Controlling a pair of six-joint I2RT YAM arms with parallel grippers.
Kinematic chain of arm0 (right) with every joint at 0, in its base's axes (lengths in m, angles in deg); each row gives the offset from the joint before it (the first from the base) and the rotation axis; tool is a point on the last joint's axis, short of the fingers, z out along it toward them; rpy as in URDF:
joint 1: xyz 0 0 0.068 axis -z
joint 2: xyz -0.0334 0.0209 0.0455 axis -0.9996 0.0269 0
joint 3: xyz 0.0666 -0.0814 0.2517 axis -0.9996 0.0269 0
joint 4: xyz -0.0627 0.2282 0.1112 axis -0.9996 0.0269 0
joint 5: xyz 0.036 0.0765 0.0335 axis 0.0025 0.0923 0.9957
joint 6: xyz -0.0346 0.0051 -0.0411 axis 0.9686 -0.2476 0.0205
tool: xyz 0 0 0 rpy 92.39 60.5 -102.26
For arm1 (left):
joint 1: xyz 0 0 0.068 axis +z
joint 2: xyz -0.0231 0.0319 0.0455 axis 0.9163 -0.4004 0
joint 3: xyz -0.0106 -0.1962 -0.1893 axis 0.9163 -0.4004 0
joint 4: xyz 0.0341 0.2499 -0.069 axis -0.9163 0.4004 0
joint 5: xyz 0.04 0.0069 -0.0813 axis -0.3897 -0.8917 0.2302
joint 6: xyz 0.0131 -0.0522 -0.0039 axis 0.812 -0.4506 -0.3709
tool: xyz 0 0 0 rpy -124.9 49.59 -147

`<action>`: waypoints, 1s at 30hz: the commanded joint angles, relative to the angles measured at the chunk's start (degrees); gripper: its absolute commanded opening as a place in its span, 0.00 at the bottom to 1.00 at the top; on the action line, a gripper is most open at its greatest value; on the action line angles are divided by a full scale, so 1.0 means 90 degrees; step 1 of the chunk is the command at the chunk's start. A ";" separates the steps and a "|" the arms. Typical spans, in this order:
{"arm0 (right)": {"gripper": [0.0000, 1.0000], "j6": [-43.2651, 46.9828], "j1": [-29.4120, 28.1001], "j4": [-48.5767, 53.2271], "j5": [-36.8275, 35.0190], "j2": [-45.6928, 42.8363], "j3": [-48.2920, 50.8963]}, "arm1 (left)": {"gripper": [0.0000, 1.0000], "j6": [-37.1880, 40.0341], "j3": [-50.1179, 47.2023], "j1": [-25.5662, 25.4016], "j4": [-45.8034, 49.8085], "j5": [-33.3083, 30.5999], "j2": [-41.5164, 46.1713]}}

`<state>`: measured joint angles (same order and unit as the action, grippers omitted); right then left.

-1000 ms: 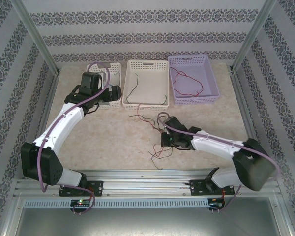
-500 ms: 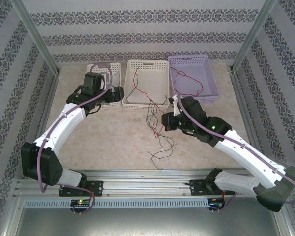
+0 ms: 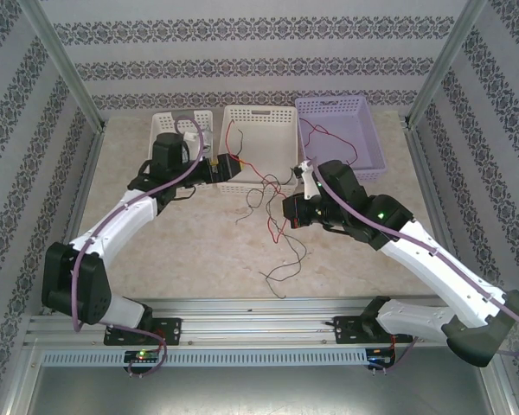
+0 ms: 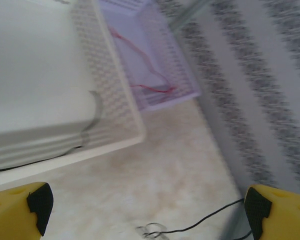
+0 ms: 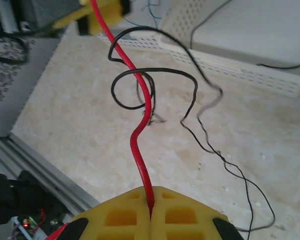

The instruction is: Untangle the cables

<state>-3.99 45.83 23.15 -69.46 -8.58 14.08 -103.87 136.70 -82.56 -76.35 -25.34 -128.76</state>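
Top and wrist views of the cable tangle. My right gripper (image 5: pixel 151 200), its yellow fingers pressed together, pinches a thin red cable (image 5: pixel 135 135) that rises from the closed jaws and runs on toward the yellow fingers of my left gripper (image 3: pixel 229 166); whether it touches them I cannot tell. Slender black cables (image 5: pixel 190 90) loop around the red cable above the table and trail down onto the beige marbled table (image 3: pixel 199 242), where loose strands lie near the front edge. From above, my right gripper (image 3: pixel 290 212) hangs over the middle of the table, just in front of the white perforated plastic basket (image 3: pixel 259 117). My left gripper (image 4: pixel 147 207) stands wide, with nothing between its fingers, at the near left corner of that basket. A dark cable (image 4: pixel 92 115) lies against the white basket's inner wall. A second red cable (image 3: pixel 329 138) lies curled inside the lilac perforated basket (image 3: pixel 333 104) to the right. A smaller white basket (image 3: pixel 169 121) stands to the left, partly behind my left arm.
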 commanded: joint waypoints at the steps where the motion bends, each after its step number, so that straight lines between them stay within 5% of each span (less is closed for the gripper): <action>1: 0.00 0.0041 -0.0012 -0.0432 0.0475 -0.0141 -0.0192 | 0.99 -0.1652 -0.0362 -0.0135 -0.2706 0.1478 -0.0401; 13: 0.00 -0.0098 0.0193 -0.1027 0.1047 -0.0281 -0.0098 | 0.91 -0.6492 -0.0468 -0.0257 -0.8755 0.2055 -0.2651; 17: 0.00 -0.0103 0.0291 -0.1087 0.1097 -0.0299 -0.0019 | 0.91 -0.6120 -0.0439 -0.0368 -0.8246 0.2214 -0.2501; 24: 0.00 -0.0023 0.0532 -0.1126 0.1041 -0.0521 0.0057 | 0.92 -0.3537 -0.0490 -0.0753 -0.4897 0.2107 -0.1642; 30: 0.00 0.0106 0.0737 -0.1108 0.1171 -0.0737 -0.0006 | 0.91 -0.3107 -0.0439 -0.1012 -0.4347 0.2143 -0.1580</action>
<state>-4.14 51.58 15.00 -60.61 -13.92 14.17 -137.66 131.71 -91.00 -121.38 -6.96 -143.67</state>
